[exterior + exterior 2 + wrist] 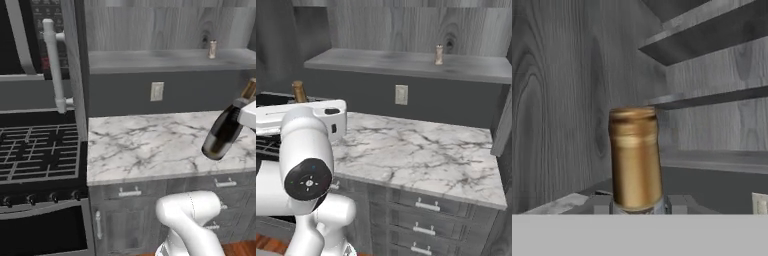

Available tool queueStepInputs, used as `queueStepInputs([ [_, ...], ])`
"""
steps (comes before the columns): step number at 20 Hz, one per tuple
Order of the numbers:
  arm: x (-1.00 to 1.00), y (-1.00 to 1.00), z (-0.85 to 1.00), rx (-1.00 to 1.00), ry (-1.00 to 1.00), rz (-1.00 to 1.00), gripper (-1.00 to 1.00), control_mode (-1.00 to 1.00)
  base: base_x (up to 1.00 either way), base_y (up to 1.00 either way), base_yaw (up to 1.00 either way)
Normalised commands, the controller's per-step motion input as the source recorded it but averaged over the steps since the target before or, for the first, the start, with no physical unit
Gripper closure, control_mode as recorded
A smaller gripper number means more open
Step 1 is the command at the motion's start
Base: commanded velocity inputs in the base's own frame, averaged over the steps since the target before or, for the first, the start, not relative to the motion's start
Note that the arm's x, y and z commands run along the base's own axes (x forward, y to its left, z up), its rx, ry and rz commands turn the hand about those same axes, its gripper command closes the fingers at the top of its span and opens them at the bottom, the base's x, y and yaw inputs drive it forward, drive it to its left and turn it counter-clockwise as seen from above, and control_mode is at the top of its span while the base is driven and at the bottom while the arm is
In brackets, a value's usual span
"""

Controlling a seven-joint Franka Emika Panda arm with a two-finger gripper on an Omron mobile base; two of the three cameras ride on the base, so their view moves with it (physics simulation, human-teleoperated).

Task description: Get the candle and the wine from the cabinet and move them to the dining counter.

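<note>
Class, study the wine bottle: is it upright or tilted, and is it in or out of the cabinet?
Tilted and out. The wine bottle leans, neck toward the upper right, held in the gripper above the marble worktop, below the cabinet shelf.

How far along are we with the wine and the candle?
Done: nothing delivered yet. In hand: the wine is out of the cabinet, gripped in the jaws of the gripper and hanging tilted over the marble worktop. Left: carry it over, then fetch the candle from the cabinet shelf.

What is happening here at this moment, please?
The gripper holds the wine by its neck, tilted in the air above the marble worktop. The candle stands on the open cabinet's bottom shelf, not yet fetched.
</note>
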Motion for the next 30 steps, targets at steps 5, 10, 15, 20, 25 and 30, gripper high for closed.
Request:
queueStepInputs([
  [5,0.0,0.0,0.0,0.0,0.0,0.0,1.0,1.0,-0.68,0.29,0.33],
  [10,0.0,0.0,0.0,0.0,0.0,0.0,1.0,1.0,-0.64,0.3,0.4],
  [15,0.0,0.0,0.0,0.0,0.0,0.0,1.0,1.0,-0.69,0.14,0.42],
  [20,0.0,0.0,0.0,0.0,0.0,0.0,1.0,1.0,-0.7,0.15,0.44],
  [25,0.0,0.0,0.0,0.0,0.0,0.0,1.0,1.0,-0.74,0.05,0.44],
  [30,0.0,0.0,0.0,0.0,0.0,0.0,1.0,1.0,-0.81,0.0,0.45],
])
